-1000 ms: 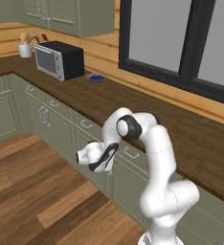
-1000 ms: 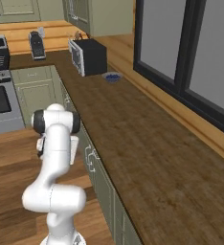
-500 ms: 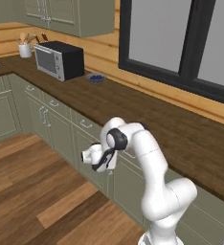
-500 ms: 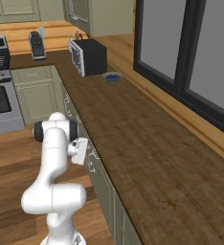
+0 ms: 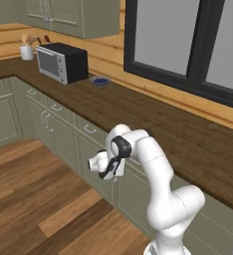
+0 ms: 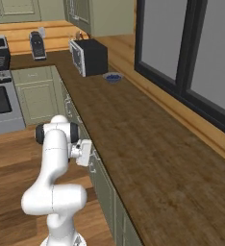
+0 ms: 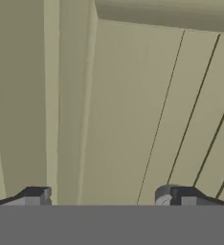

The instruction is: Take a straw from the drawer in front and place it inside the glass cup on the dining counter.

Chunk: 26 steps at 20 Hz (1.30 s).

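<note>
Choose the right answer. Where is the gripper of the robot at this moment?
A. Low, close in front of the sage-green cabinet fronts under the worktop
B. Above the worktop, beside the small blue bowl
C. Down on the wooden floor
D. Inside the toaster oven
A. The gripper sits below the worktop edge, right at the cabinet fronts; in the hand view its open fingertips face a sage-green panel.

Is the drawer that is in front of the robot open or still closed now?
Closed. The drawer front lies flush with the neighbouring cabinet fronts, and the gripper, jaws spread wide, faces the sage-green panel.
</note>
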Available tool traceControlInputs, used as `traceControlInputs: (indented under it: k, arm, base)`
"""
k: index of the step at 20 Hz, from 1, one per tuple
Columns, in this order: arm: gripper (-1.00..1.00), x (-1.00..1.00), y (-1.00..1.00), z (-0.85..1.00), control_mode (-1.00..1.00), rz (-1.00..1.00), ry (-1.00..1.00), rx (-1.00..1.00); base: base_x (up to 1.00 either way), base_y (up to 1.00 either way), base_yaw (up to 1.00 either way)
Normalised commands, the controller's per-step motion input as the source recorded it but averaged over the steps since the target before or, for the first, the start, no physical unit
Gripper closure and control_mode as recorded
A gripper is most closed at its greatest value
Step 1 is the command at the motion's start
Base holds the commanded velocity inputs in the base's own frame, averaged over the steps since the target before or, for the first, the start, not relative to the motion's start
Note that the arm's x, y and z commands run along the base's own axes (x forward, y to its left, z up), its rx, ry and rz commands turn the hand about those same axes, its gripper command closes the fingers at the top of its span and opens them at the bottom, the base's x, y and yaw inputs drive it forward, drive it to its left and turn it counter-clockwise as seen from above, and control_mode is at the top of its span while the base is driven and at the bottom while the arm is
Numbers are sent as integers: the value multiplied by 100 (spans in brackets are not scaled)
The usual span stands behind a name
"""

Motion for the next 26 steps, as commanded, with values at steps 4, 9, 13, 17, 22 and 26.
traceControlInputs:
  k: [4,9,13,17,22,26]
  arm:
    - [-100,-44,-36,0,-100,0,-23,0]
    - [-100,-49,-6,3,-100,3,-29,0]
    - [-100,-41,0,11,-100,5,-27,0]
    - [-100,-46,-9,13,-100,2,-23,0]
    - [-100,-68,1,35,-100,1,-18,0]
    - [-100,-83,29,44,-100,0,-4,0]
  base:
    - [0,0,0]
    - [0,0,0]
    - [0,0,0]
    - [0,0,0]
    - [0,0,0]
    - [0,0,0]
